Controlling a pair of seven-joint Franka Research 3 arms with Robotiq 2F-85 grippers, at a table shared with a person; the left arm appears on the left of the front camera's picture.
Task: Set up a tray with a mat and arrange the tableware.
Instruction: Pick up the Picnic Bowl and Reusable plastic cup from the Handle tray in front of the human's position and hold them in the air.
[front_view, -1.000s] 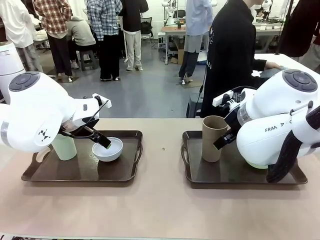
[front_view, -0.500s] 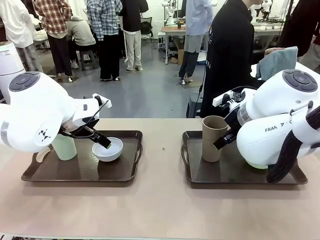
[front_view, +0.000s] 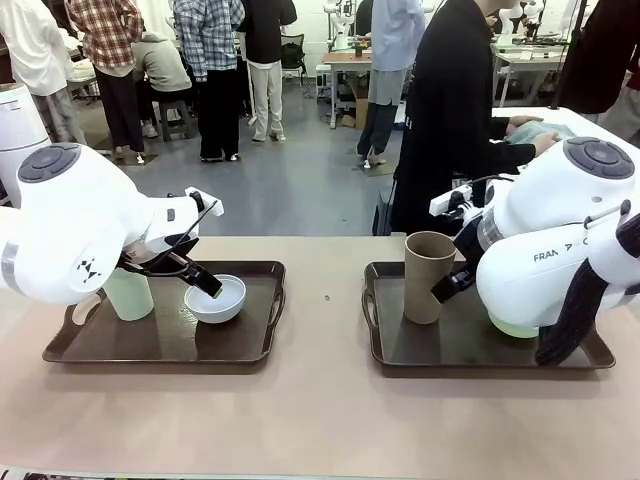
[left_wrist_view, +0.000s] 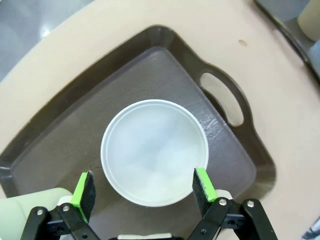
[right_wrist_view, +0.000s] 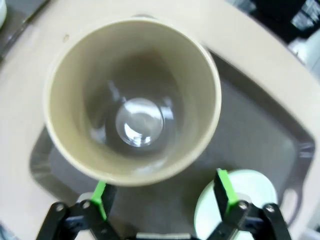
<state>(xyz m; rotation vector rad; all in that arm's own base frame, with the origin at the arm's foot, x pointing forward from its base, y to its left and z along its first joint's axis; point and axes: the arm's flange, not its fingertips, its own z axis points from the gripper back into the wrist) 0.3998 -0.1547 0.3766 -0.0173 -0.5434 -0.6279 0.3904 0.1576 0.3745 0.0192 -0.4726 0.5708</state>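
On the left dark tray (front_view: 100, 350) stand a pale green tumbler (front_view: 128, 295) and a white bowl (front_view: 216, 300). My left gripper (front_view: 207, 287) hovers open over the white bowl (left_wrist_view: 155, 152), its green pads (left_wrist_view: 85, 190) on either side of the bowl's near rim. The right tray (front_view: 450, 350) holds a tan-brown tumbler (front_view: 428, 277) and a mint green bowl (front_view: 512, 329), which is mostly hidden under my right arm. My right gripper (right_wrist_view: 162, 195) is open just right of the tan tumbler (right_wrist_view: 132, 100), beside the mint bowl (right_wrist_view: 245, 197).
A person in black stands at the far side, hands on a grey-blue cloth (front_view: 540, 131) on a table at back right. Bare tan tabletop (front_view: 325, 420) lies between and in front of the two trays. Other people stand farther back.
The person held the grey-blue cloth up half a second ago and has lowered it to the back table. My right arm shifted slightly to the right. The left arm is unchanged.
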